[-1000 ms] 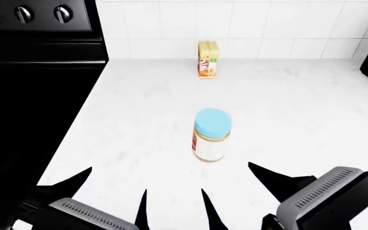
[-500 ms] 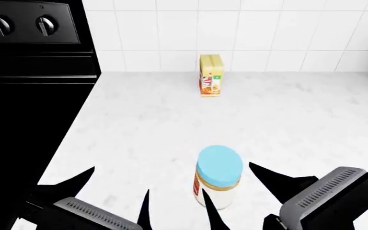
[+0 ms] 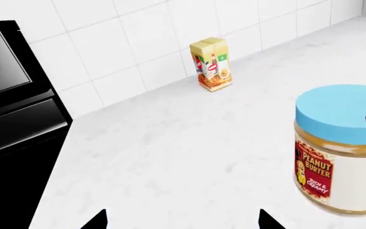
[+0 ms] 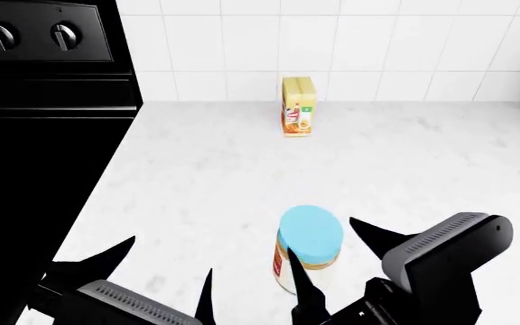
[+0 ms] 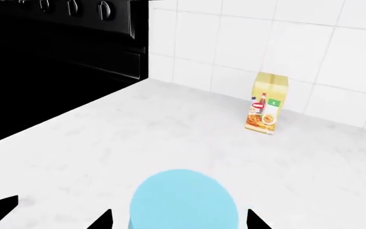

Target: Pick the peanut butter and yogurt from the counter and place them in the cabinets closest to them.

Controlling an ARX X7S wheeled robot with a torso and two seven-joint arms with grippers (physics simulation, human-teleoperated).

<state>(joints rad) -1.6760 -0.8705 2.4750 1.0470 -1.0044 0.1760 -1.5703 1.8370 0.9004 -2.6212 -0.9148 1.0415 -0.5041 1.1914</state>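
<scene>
Right gripper (image 4: 337, 261), jaws spread apart, is hovering with its black fingers on either side of the peanut butter (image 4: 308, 247); left gripper (image 4: 165, 267), jaws likewise released, is hanging beside the jar. Peanut butter is standing upright on the counter (image 4: 197, 176). Behind the jar, a yellow carton (image 4: 298, 105) is standing against the tiled wall (image 4: 368, 40).

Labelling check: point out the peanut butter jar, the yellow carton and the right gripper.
peanut butter jar (image 4: 311, 233), head view, blue lid top.
yellow carton (image 4: 298, 107), head view, front face.
right gripper (image 4: 332, 261), head view, midway between its open fingertips.
</scene>
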